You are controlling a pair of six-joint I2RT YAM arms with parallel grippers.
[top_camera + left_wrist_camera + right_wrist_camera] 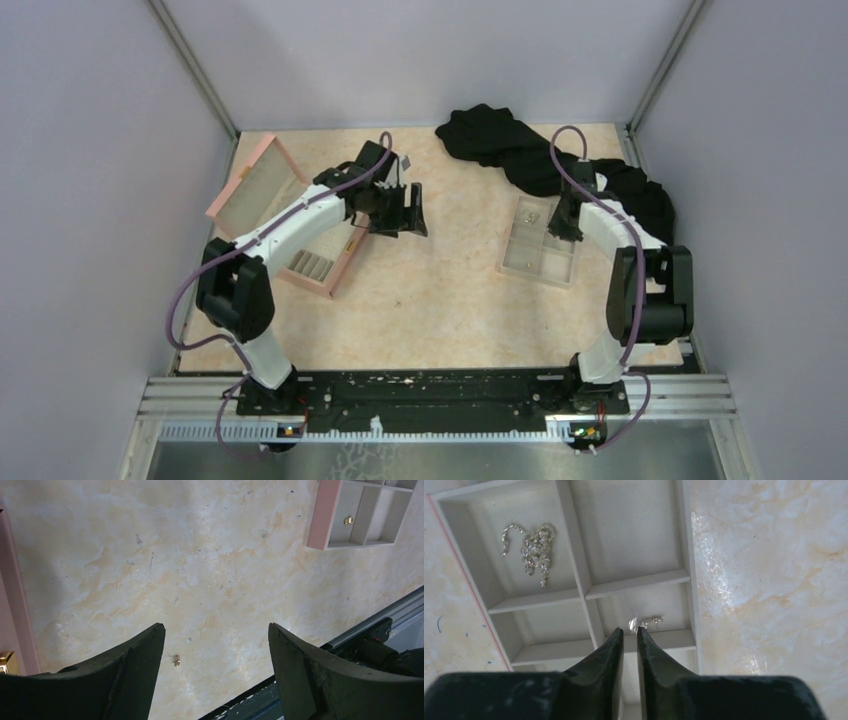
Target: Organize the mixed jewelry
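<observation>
Left wrist view, nearest first. I had the left jaws standing wide apart with nothing in them. On the bare worktop (pixel 200 555) below the gap lay a gold speck (pixel 176 661), at about 8 o'clock from the mid-gap and close beside the left finger (pixel 135 665). It was too small for me to read a long axis. Farther out, at 2 o'clock, the tray showed one more gold piece (pixel 348 520) in a compartment.

Right wrist view, nearest first. The right jaws were a narrow slit apart and gripped nothing. Just past their tips, at 12 to 1 o'clock, a silvery piece (pixel 644 623) lay in a near compartment of the tray (pixel 686 555). Its long axis ran roughly 9 to 3, that is, along the closing line and not across it. At 10 o'clock, in a far compartment, sat the chain tangle (pixel 531 542).

Overhead view. The left arm (pixel 290 215) reached over the worktop's left half by the pink box. The right arm (pixel 610 225) hung over the tray, well apart from the loose speck.

I judged the speck on the worktop to be the piece left unsorted, and the left arm the nearer one. A descent would have needed the gap shifted toward 8 o'clock, so that the speck sat midway between the fingers.
</observation>
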